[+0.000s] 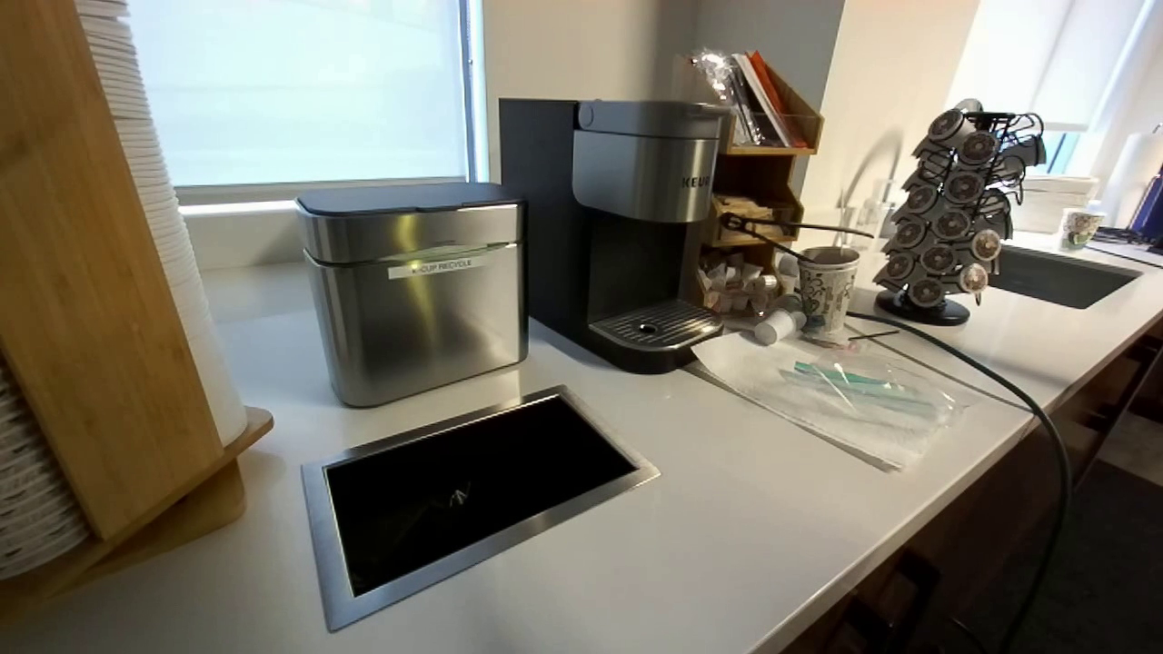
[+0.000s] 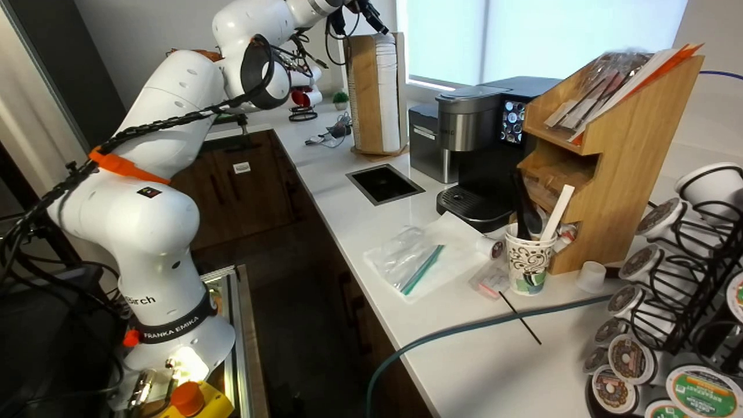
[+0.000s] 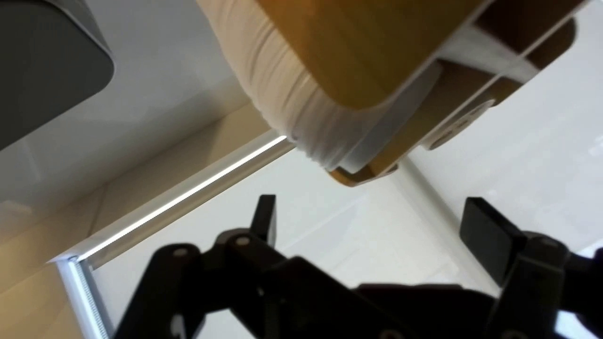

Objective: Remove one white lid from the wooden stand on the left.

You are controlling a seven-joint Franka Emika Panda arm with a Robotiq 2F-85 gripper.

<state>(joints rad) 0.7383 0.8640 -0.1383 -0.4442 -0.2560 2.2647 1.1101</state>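
The tall light-brown wooden stand (image 1: 100, 300) is at the left edge of an exterior view, its top cut off. It shows whole in an exterior view (image 2: 365, 96) and from above in the wrist view (image 3: 372, 42). A tall stack of thin white lids (image 1: 164, 218) fills one side of it; the stack also shows in an exterior view (image 2: 388, 93) and in the wrist view (image 3: 278, 70). My gripper (image 3: 370, 212) is open, with nothing between its fingers. In an exterior view the gripper (image 2: 377, 23) is just above the stand's top; whether it touches cannot be told.
A steel bin (image 1: 418, 309) stands beside the stand, with a metal-rimmed countertop opening (image 1: 313, 527) in front. A coffee maker (image 1: 650, 182) and a small wooden rack of packets (image 2: 644, 162) stand further along. Patterned cups (image 1: 36, 509) are stacked in the stand. A window is behind.
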